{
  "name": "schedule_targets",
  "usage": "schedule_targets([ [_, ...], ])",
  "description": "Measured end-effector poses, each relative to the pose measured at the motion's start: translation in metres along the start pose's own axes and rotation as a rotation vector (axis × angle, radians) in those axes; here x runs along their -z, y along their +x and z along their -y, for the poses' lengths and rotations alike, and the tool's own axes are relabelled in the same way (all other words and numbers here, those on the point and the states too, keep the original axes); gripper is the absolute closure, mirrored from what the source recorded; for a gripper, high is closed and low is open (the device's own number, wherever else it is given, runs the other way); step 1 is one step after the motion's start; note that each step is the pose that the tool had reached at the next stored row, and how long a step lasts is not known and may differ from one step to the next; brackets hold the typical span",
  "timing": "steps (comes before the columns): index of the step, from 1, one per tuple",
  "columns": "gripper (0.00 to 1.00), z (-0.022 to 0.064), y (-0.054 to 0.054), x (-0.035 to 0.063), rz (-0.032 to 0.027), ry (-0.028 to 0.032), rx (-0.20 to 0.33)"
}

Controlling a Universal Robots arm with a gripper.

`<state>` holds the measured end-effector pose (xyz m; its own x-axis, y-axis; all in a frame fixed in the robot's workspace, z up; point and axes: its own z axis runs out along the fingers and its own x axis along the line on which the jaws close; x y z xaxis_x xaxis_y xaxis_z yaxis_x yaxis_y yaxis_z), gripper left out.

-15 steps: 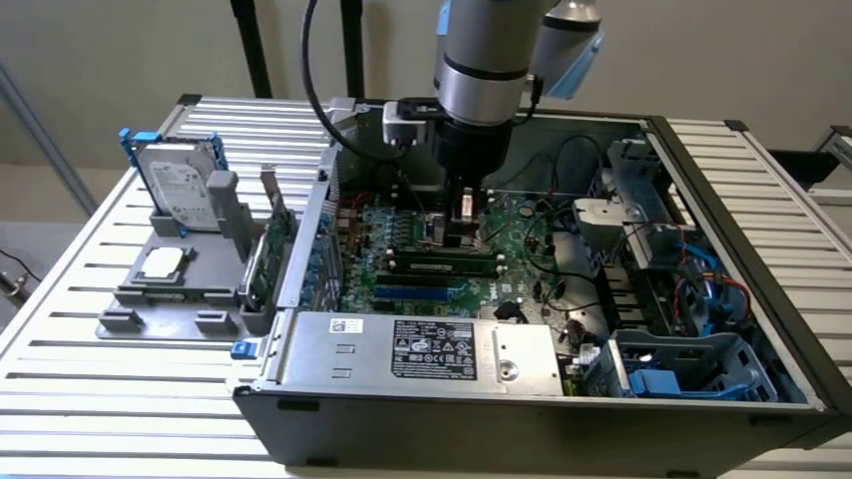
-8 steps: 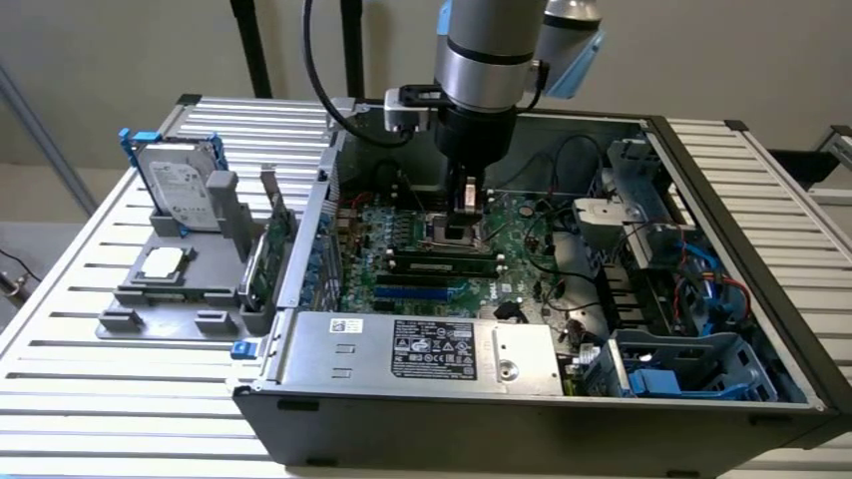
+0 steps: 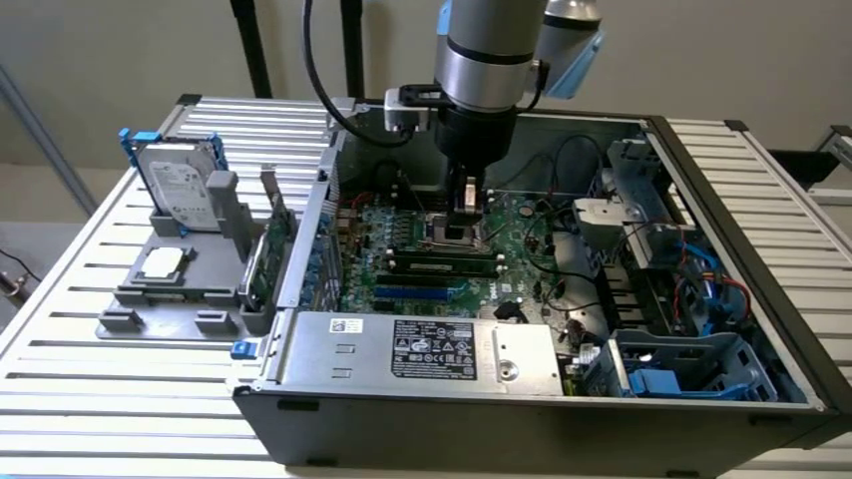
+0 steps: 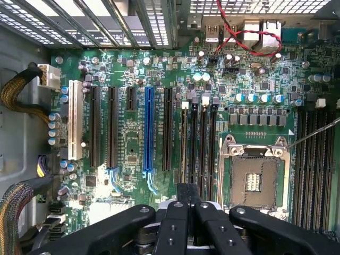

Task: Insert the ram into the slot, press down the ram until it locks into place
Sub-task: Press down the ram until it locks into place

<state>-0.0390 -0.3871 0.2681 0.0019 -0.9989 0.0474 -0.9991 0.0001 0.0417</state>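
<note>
Over the middle of the motherboard [image 3: 440,259], inside the open computer case [image 3: 745,299], the gripper [image 3: 466,205] is held low. Its fingers [image 4: 187,194] are closed together, and nothing is seen between them. The ram [image 3: 440,256] seems to be seated already in a slot [image 4: 184,143] beside the empty CPU socket [image 4: 254,180], although this is hard to confirm.
</note>
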Motion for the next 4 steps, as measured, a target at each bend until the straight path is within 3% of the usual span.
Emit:
schedule_targets([
  [4,0.89,0.0,0.0,0.0,0.0,0.0,0.0],
])
